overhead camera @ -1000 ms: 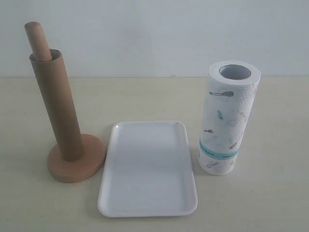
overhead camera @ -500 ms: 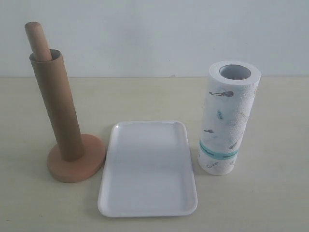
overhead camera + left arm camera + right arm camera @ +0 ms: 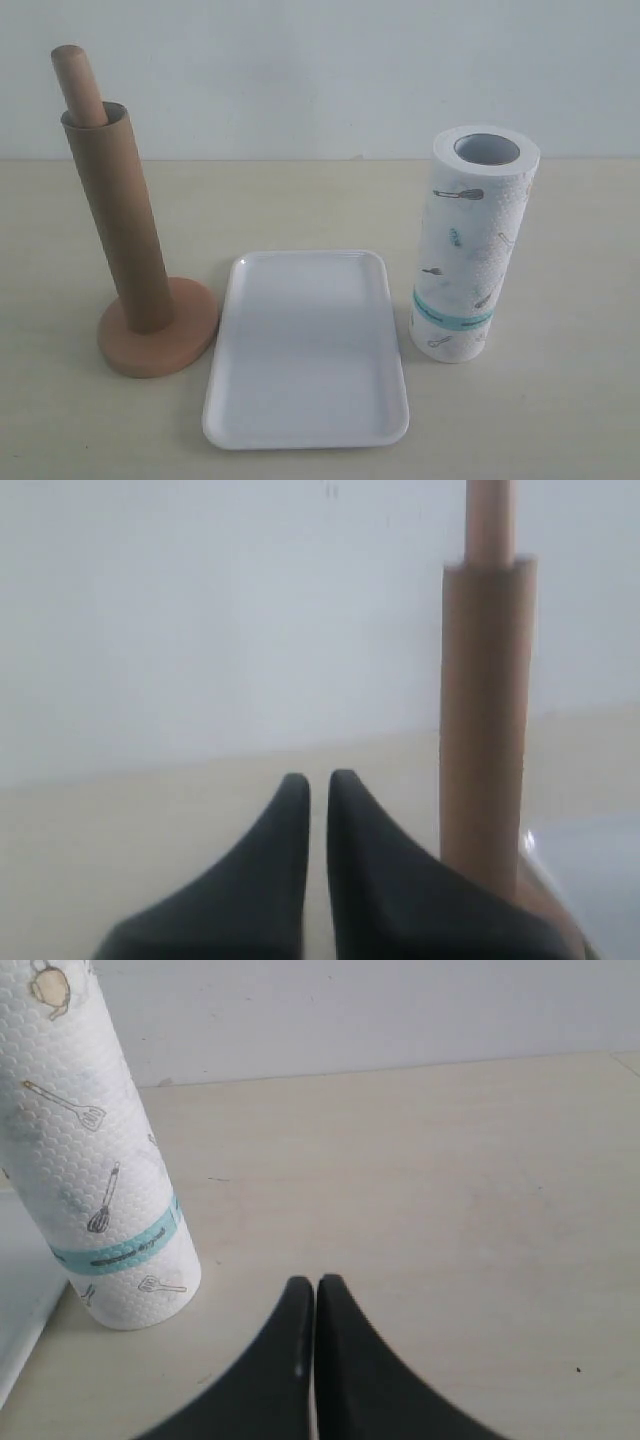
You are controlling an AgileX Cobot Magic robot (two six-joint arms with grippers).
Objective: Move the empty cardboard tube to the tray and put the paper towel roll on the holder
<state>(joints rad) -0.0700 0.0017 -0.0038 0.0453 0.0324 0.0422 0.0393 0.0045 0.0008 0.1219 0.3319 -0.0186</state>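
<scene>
- the holder [image 3: 178,345] is seen at the left of the table [image 3: 560,410], its disc base flat and its pole upright with a slight lean.
- the empty cardboard tube [image 3: 118,225] is found sleeved over the holder's pole, lower end down on the base; the rounded pole top is left showing above the tube's rim.
- the tray [image 3: 308,350] is laid flat at the middle, toward the near edge, just right of the holder base; nothing is carried on it.
- the paper towel roll [image 3: 470,250] is stood on end just right of the tray, teal band low, hollow core open upward.
- the left gripper [image 3: 318,780] is noted with its fingers drawn almost together, only a thin slit between them, and nothing is pinched; the tube stands close by, untouched.
- the right gripper [image 3: 315,1282] is noted with its fingers pressed together, nothing held, over bare table; the roll stands near it, apart.
</scene>
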